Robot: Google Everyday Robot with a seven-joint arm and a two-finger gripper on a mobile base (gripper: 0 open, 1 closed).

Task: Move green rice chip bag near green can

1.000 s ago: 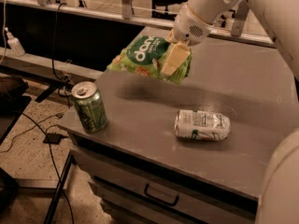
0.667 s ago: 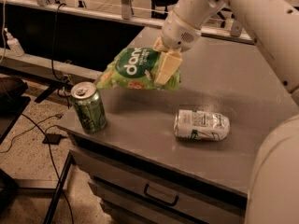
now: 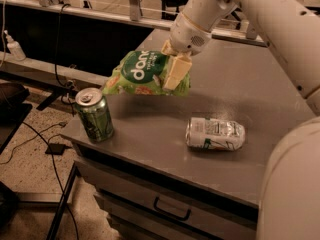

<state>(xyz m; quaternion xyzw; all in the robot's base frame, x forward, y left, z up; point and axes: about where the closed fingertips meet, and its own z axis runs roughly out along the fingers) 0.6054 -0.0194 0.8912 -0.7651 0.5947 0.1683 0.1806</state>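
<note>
green can: upright at the 8 o'clock corner of the grey table, silver top and pull tab up.
green rice chip bag: held clear of the table, tilted, dark-green logo oval facing the room; at about 1 o'clock from the green can, near it, not touching.
gripper: at the bag's right end, fingers clamped onto the bag; white arm enters from 1 o'clock.
silver-white can: on its side, 3 o'clock from the green can, well apart.
drawer handle: table front, 6 o'clock.
</note>
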